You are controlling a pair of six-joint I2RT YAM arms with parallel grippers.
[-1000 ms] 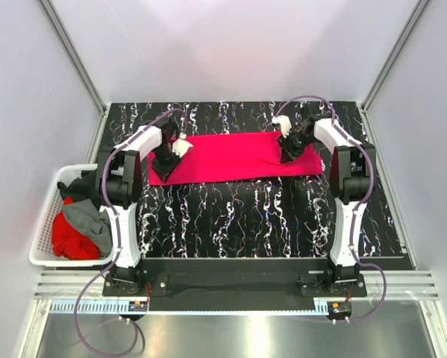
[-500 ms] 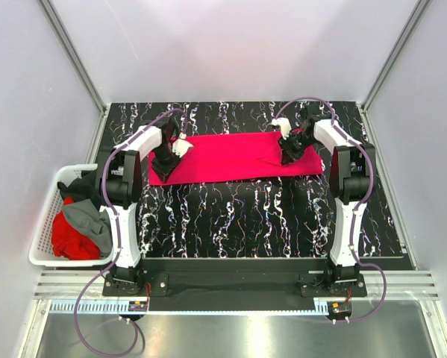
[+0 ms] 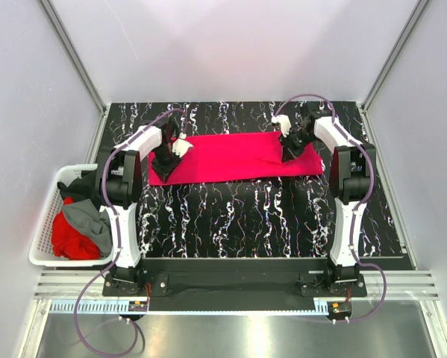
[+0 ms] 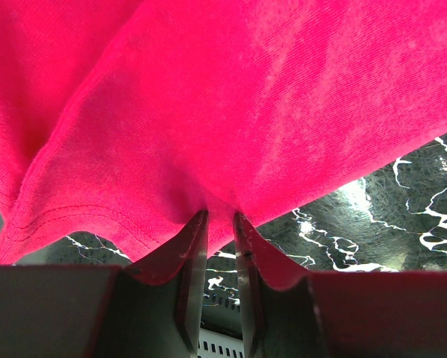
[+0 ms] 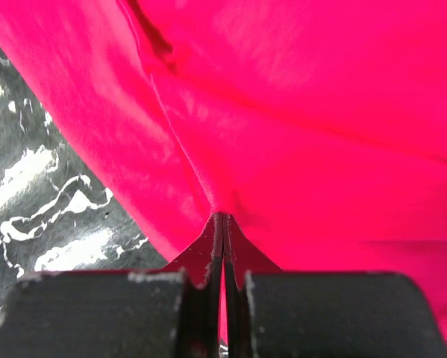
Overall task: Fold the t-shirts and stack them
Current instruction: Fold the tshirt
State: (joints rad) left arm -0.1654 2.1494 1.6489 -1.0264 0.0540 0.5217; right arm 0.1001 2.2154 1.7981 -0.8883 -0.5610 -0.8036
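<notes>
- A crimson-pink t-shirt (image 3: 234,156) lies spread as a long, wide band across the far half of the black, white-veined bench (image 3: 268,216), its long side running from left to right.
- The left claw (image 3: 166,164) sits at the shirt's left end, over the near corner.
- In the left wrist view its fingers (image 4: 193,253) stand a little apart, with a fold of the pink cloth nipped between their tips. A stitched hem hangs in a curve just to the left, and the cloth is lifted off the bench there.
- The right claw (image 3: 289,151) is at the shirt's right part, closer to the near edge.
- In the right wrist view its jaws are clenched tight on a small pinch of the pink cloth, which pulls up into creases running away from the tips.
- Between the two claws the shirt lies mostly flat on the bench.
- A white lattice basket (image 3: 38,250) stands off the bench's left edge, beside the left arm.
- In it lie a red t-shirt (image 3: 68,239), a grey t-shirt (image 3: 95,221) over it and a black t-shirt (image 3: 77,186) at the far end, all crumpled together.
</notes>
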